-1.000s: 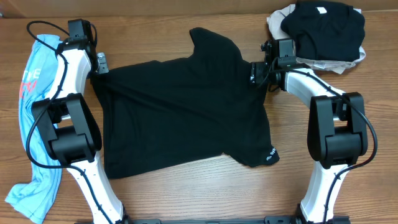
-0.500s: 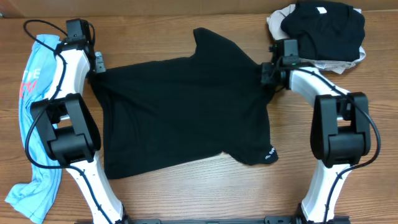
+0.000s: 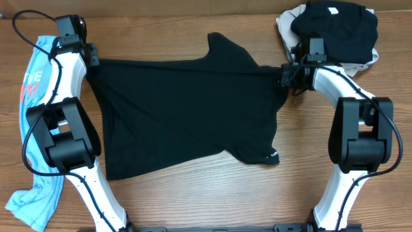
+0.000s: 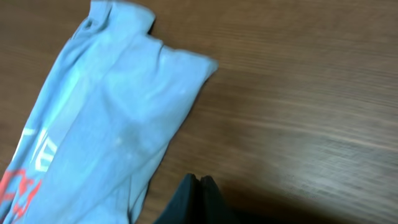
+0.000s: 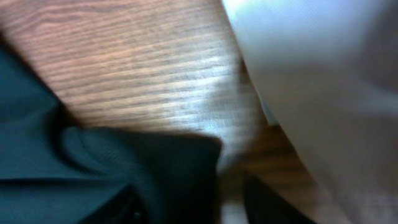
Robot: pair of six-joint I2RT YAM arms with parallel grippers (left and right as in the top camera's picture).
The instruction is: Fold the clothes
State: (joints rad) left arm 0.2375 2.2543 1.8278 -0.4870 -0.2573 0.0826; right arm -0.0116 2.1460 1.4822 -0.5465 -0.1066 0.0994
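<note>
A black T-shirt [image 3: 187, 109] lies spread on the wooden table, its top edge pulled taut between my two grippers. My left gripper [image 3: 92, 59] is shut on the shirt's upper left corner; in the left wrist view its fingertips [image 4: 200, 185] are pressed together. My right gripper [image 3: 284, 76] is half open at the shirt's upper right corner. In the right wrist view black cloth [image 5: 93, 174] bunches between the fingers [image 5: 199, 199]. One sleeve points up at the top middle and the other hangs at the lower right.
A light blue shirt [image 3: 32, 90] with red print lies along the table's left side and shows in the left wrist view [image 4: 106, 112]. A pile with a black garment on white cloth [image 3: 335, 29] sits at the back right, and its white cloth [image 5: 323, 81] is close to my right gripper.
Both grippers moved outward, the left one also toward the back, pulling the shirt's top edge straight and taut. The shirt's body shifted up and spread wider.
</note>
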